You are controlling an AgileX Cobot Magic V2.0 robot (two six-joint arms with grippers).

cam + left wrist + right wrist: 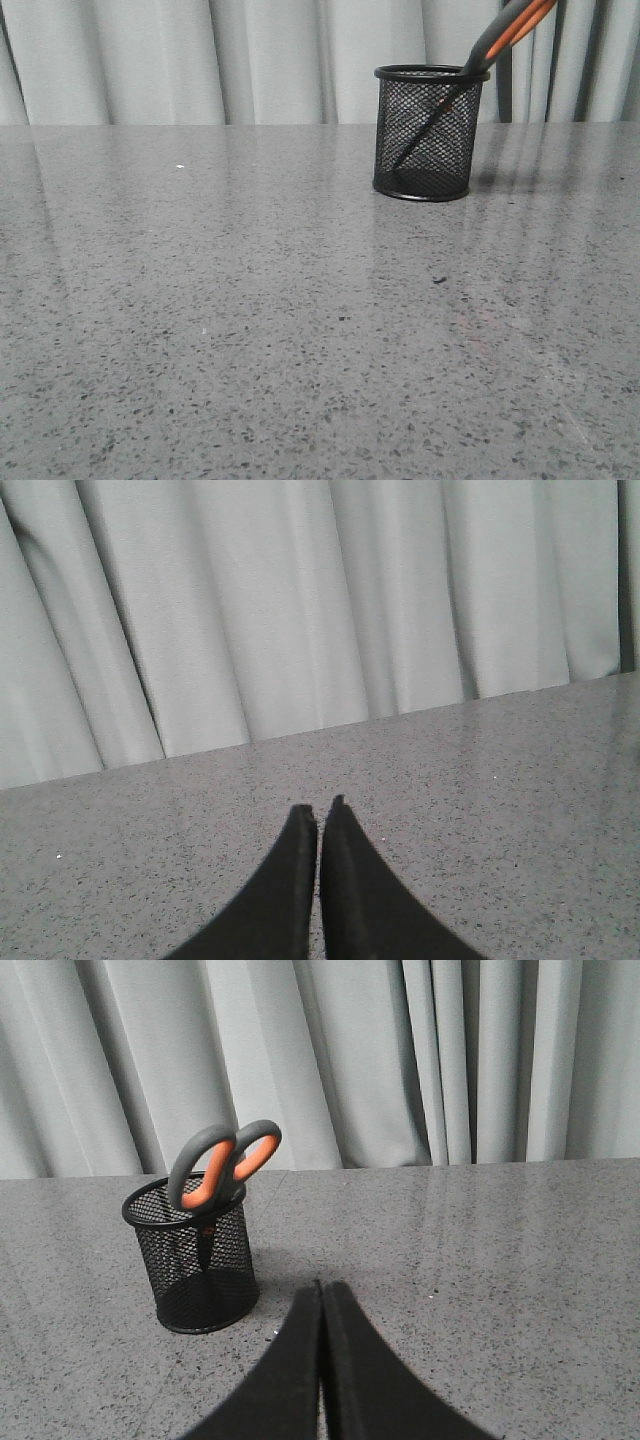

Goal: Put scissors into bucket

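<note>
The bucket (pixel 427 133), a black wire-mesh cup, stands upright on the grey table right of centre. The scissors (pixel 512 28) stand in it blades down, leaning to the right, with the grey and orange handles above the rim. In the right wrist view the bucket (pixel 195 1260) and the scissors' handles (pixel 222 1164) show clearly. My right gripper (pixel 321 1285) is shut and empty, apart from the bucket. My left gripper (pixel 318 806) is shut and empty over bare table. Neither gripper shows in the front view.
Pale grey curtains (pixel 200 60) hang behind the table's far edge. The speckled grey tabletop (pixel 250 320) stretches wide in front of and to the left of the bucket.
</note>
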